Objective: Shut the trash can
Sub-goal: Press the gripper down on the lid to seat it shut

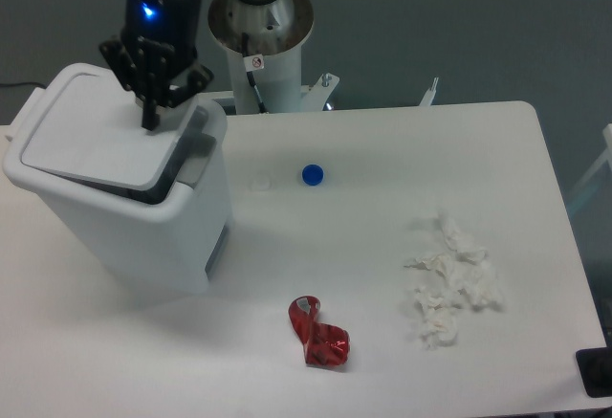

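Your hand [150, 120] presses the bin's [124, 217] lid [96, 145]; I can't tell its finger gap. The lid looks light, stiff, hinged: push near its free edge.

Even, soft overhead light, cool bluish cast. White table [402, 150] bright, near washed out, low contrast against crumpled tissue [449, 279] at right. Faint diffuse shadows only: soft one beside trash can [124, 198] base, lower left. Small blue LED glow on gripper [151, 117], upper left. Mild glare on red wrapper [318, 334]. Overall slightly soft focus, low resolution; background upper frame dim grey.
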